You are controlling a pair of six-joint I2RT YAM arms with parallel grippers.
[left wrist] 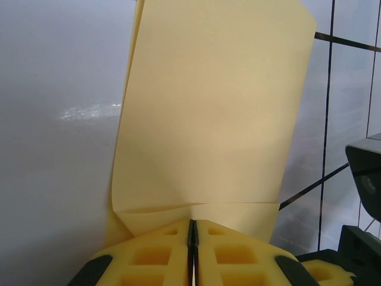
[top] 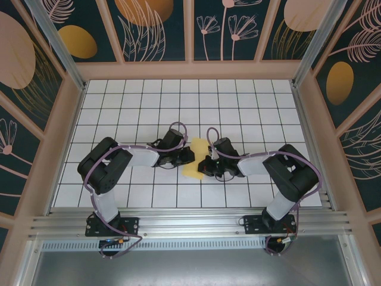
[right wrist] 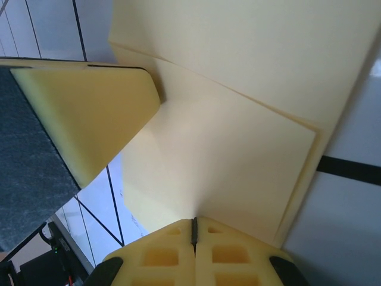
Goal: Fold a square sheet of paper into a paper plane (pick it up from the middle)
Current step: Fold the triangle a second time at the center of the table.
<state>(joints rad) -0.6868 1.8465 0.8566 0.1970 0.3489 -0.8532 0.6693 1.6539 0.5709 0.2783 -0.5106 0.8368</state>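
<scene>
The yellow sheet of paper [top: 195,156] sits near the middle of the white gridded table [top: 143,101], caught between the two arms. From above it shows as a narrow yellow patch, with the left gripper [top: 189,156] reaching in from the left and the right gripper [top: 204,165] from the right, the two heads close beside each other with the paper between them.

In the left wrist view, the left gripper [left wrist: 192,235] has its yellow foam pads [left wrist: 155,256] close together, with just a thin dark gap between them. The sheet [left wrist: 214,119] runs beneath the pads, and the gripper is not clamped on it. A crease crosses the paper just above the pads, and a second layer peeks out along its left side. The dark body of the right gripper [left wrist: 364,179] stands at the right edge, just beside the sheet's lower right corner.

In the right wrist view, the right gripper [right wrist: 193,232] is closed, its pads [right wrist: 232,256] meeting on the paper [right wrist: 238,149] pinched between them. The sheet is folded over itself here, with overlapping layers that leave stepped edges towards the right. A foam pad of the left gripper [right wrist: 89,113] touches the sheet at the upper left
</scene>
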